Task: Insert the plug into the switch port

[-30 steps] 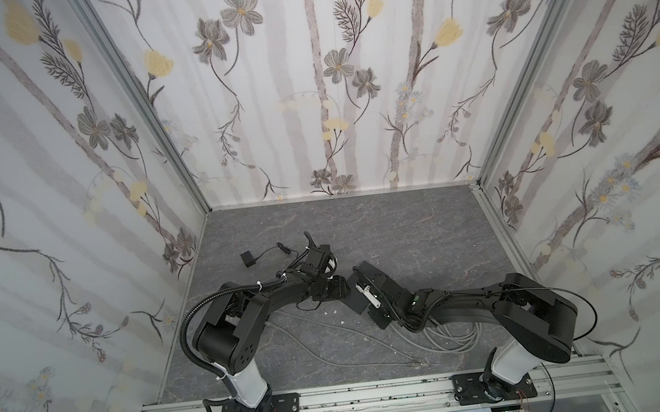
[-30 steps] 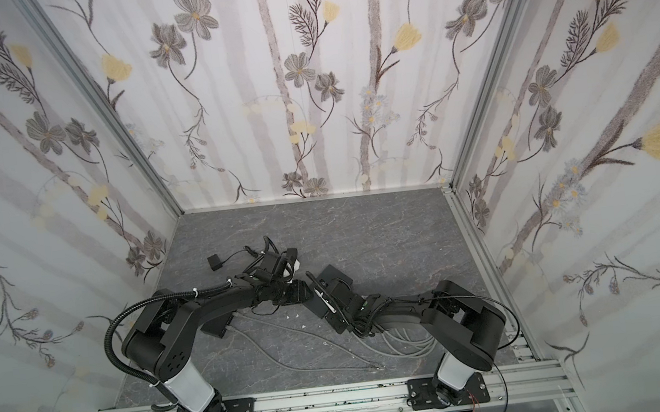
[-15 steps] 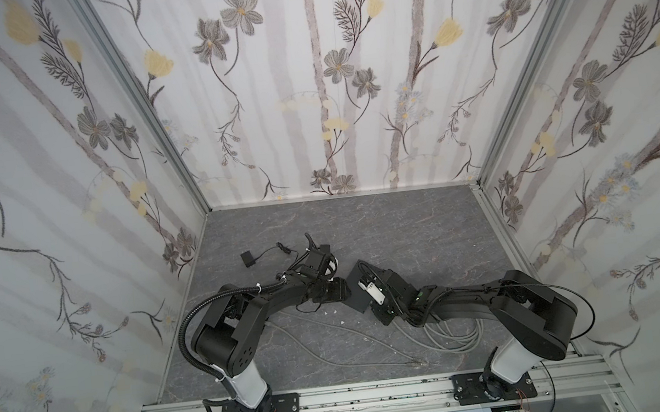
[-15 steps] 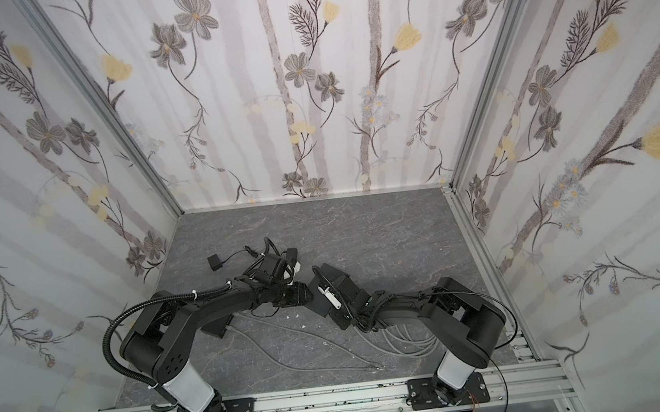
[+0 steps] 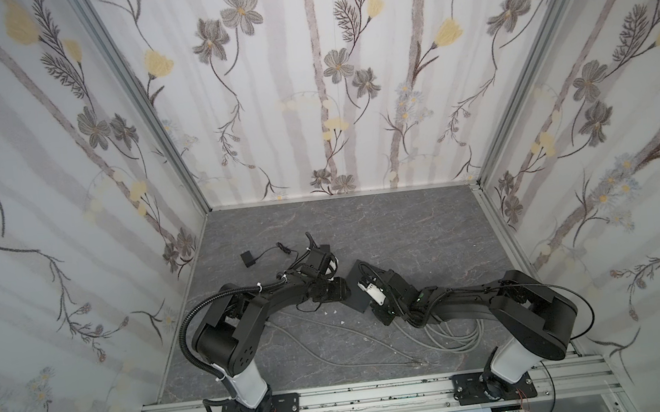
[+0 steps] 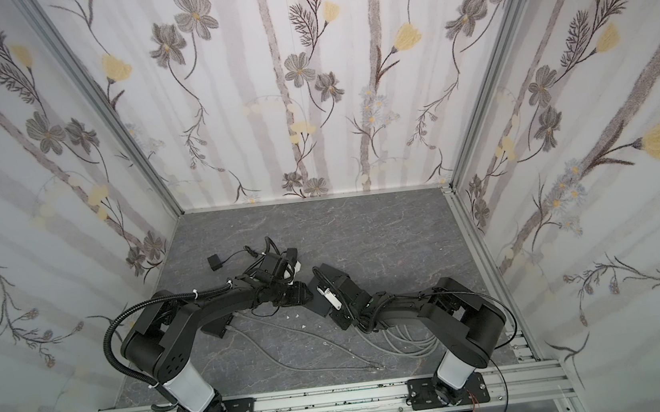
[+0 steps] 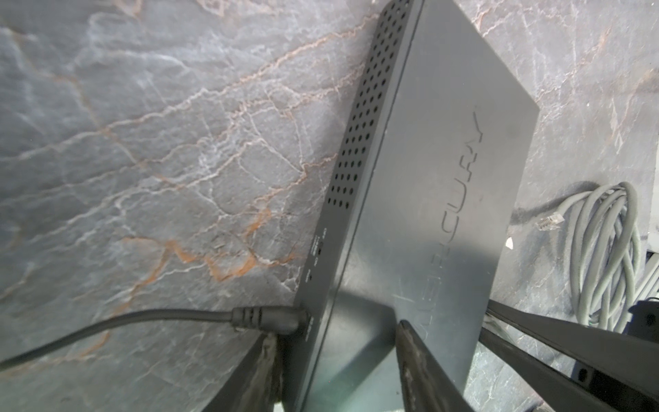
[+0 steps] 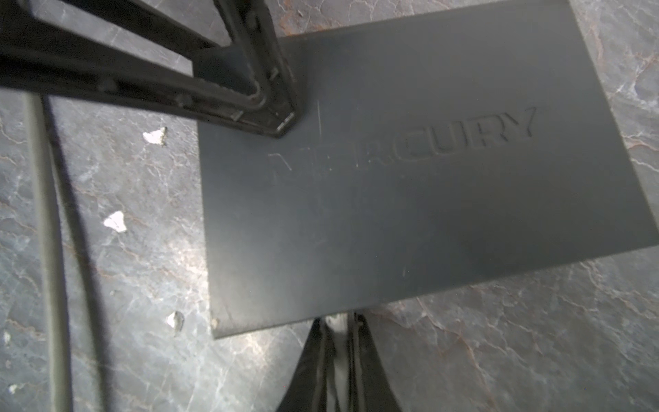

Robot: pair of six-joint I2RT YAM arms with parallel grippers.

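The switch (image 7: 428, 178) is a flat dark grey box with embossed lettering, lying on the stone-patterned floor; both top views show it (image 5: 356, 292) between the two arms. The black plug (image 7: 265, 318) on its black cable (image 7: 107, 328) sits with its nose in the port on the switch's perforated side face. My left gripper (image 7: 335, 331) is open astride that corner, one finger beside the side face just under the plug, the other resting on the top face. My right gripper (image 8: 340, 319) is shut on a grey network cable, with its tips against the switch's (image 8: 410, 178) opposite edge.
A coil of grey network cable (image 7: 602, 249) with a clear connector (image 7: 549, 223) lies past the switch, and more grey cable loops (image 5: 450, 336) lie under the right arm. A black power adapter (image 5: 248, 259) lies at the back left. Small white chips (image 8: 116, 221) dot the floor.
The right gripper and the switch have shifted slightly toward the back. The left gripper's jaws have narrowed a touch; the left arm has hardly moved.
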